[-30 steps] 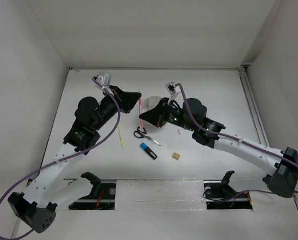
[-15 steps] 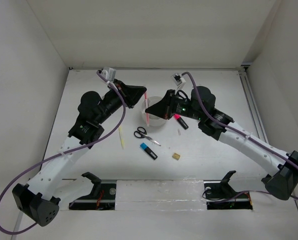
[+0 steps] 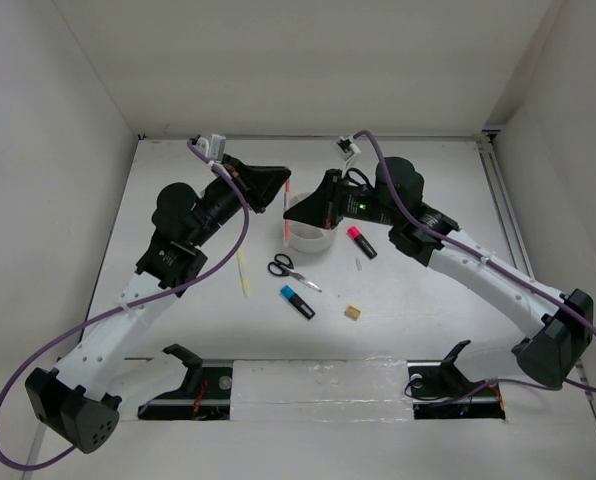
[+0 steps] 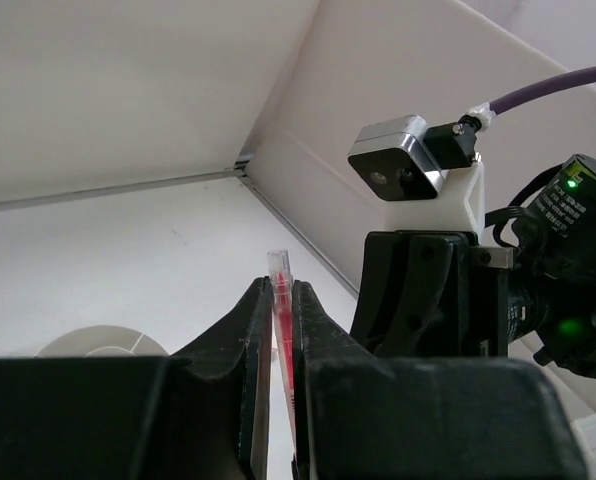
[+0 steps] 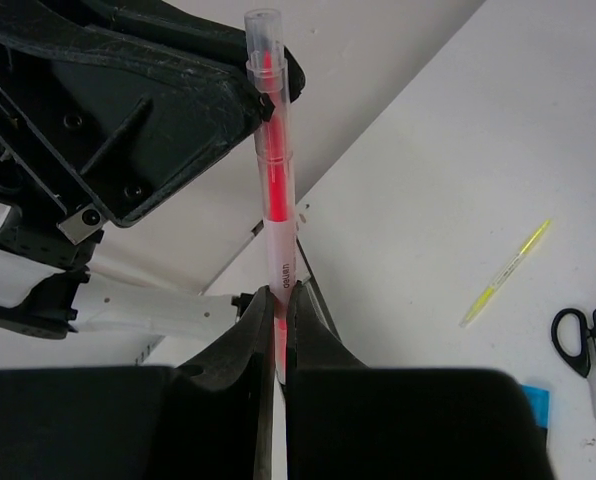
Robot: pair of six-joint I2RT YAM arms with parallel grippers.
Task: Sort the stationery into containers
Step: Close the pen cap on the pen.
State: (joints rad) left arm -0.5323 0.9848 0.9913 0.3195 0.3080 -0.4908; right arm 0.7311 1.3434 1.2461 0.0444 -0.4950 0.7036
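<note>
On the white table [image 3: 428, 180], we judged the sorting barely begun: the yellow pen, scissors [image 3: 282, 268], blue highlighter [image 3: 297, 301], tan eraser [image 3: 353, 313] and pink highlighter [image 3: 361, 241] lay loose near the tub [image 3: 316, 240]. The left gripper [image 3: 284, 188] and right gripper [image 3: 292, 221], meeting above the tub's left edge, both pinched the red pen [image 3: 288, 205].

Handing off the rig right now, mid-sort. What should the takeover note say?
Left gripper: shut on the red pen, at its upper end.
Right gripper: shut on that pen lower down.
The pen is held upright above the white tub, over its left rim.
On the table: scissors, pink highlighter, blue highlighter, yellow pen, tan eraser.
Done: nothing seen in the tub, which is partly hidden.
Left: pen in, probably one gripper releasing first, then the others.
</note>
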